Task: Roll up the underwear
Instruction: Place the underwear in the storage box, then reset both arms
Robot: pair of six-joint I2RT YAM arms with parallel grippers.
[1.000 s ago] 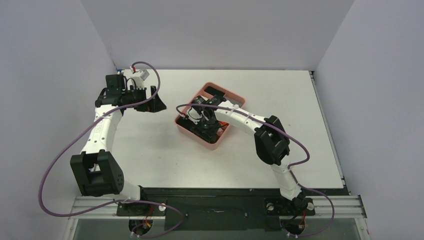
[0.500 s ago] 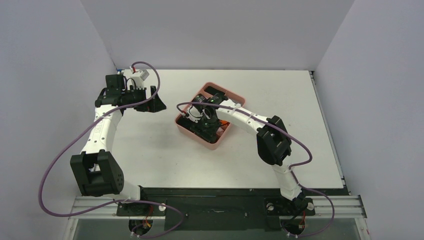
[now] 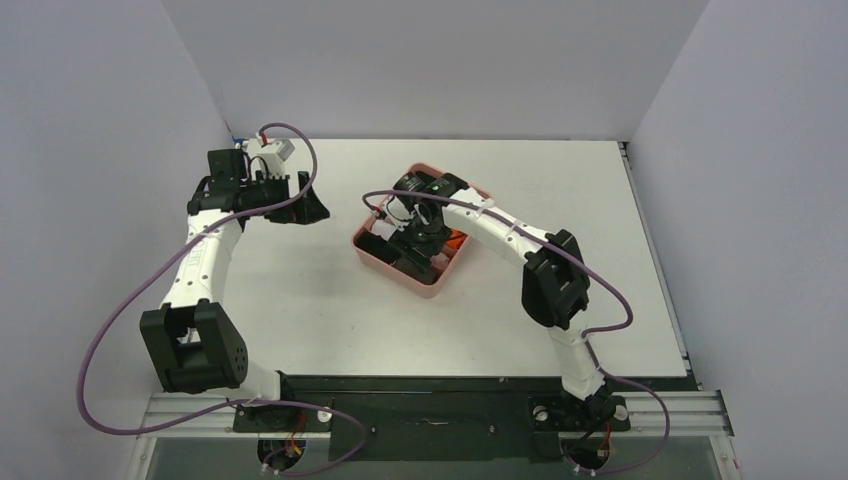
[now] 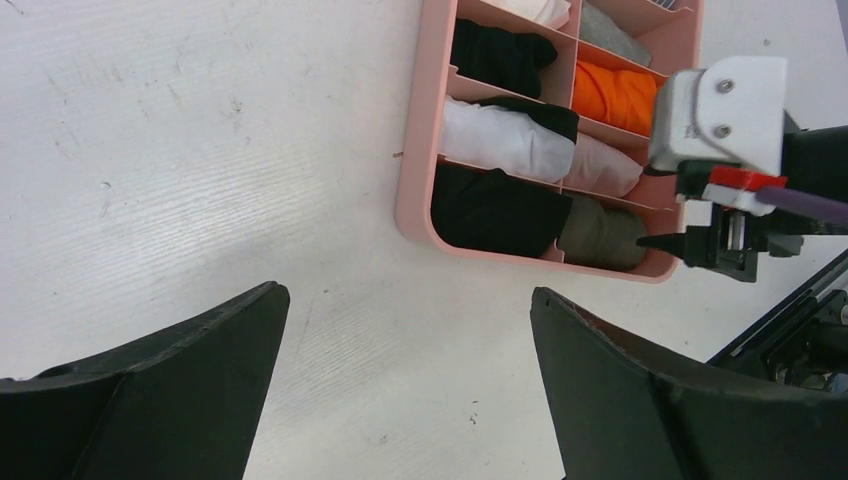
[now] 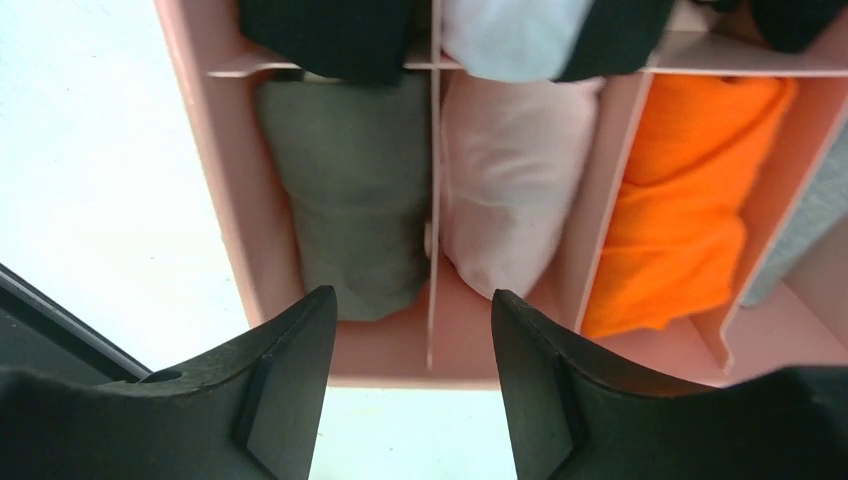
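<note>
The right gripper [image 5: 410, 300] has its jaws partly apart, holding nothing. Just below, the underwear [image 5: 350, 190] is a soft grey-brown roll in a corner box of the pink tray [image 5: 205, 130], beside a pale pink roll [image 5: 505, 190]. The left gripper [image 4: 408, 292] gapes wide over the table [image 4: 200, 150].

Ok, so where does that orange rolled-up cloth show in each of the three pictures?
Top external: the orange cloth peeks out near the right side of the pink tray, mid-table.
Left wrist: upper right, in a tray compartment above the pale pink roll.
Right wrist: right of centre, beside that pale pink roll.
Shared landmark: the pink tray with its dividers.
</note>
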